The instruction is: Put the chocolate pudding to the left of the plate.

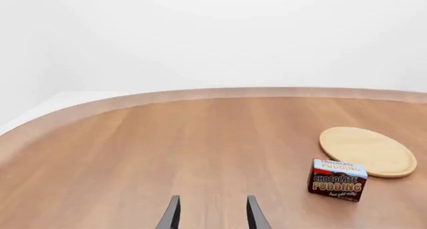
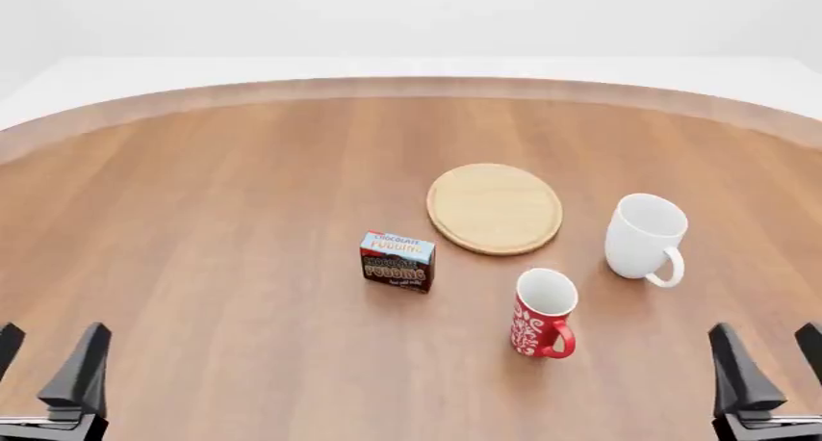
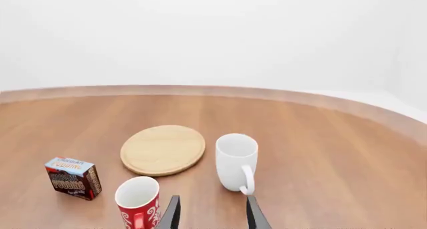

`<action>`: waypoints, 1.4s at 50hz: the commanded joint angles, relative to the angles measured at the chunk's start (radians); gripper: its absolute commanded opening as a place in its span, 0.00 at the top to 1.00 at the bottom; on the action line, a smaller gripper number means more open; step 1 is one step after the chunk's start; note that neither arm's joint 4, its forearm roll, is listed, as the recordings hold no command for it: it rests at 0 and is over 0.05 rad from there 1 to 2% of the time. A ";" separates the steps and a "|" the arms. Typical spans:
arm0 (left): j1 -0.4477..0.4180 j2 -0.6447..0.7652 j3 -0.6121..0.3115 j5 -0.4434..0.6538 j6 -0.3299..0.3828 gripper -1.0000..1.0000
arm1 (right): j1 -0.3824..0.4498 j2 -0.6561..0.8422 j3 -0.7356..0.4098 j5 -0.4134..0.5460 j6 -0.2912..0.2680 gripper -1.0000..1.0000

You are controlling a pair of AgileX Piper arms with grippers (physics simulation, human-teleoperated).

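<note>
The chocolate pudding [image 2: 397, 261] is a small dark brown box with a light blue top, upright on the table just in front of and left of the plate [image 2: 495, 208], a flat round light-wood disc. Both also show in the left wrist view, pudding [image 1: 337, 180] and plate [image 1: 367, 151], and in the right wrist view, pudding [image 3: 73, 178] and plate [image 3: 163, 149]. My left gripper [image 2: 49, 359] stands open at the near left edge, far from the box. My right gripper [image 2: 768, 359] stands open at the near right. Neither holds anything.
A red patterned mug [image 2: 544, 314] stands in front of the plate, near the pudding's right. A white mug [image 2: 645, 237] stands right of the plate. The wooden table's curved far edge [image 2: 411, 87] meets a white wall.
</note>
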 commanded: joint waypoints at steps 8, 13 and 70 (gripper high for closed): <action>0.000 0.005 -0.003 -0.001 0.000 0.00 | 0.019 0.057 0.000 -0.029 -0.013 0.00; 0.000 0.005 -0.003 -0.001 0.000 0.00 | -0.016 0.041 -0.058 0.015 -0.050 0.00; 0.000 0.005 -0.003 -0.001 0.000 0.00 | 0.413 1.247 -1.185 0.433 -0.512 0.00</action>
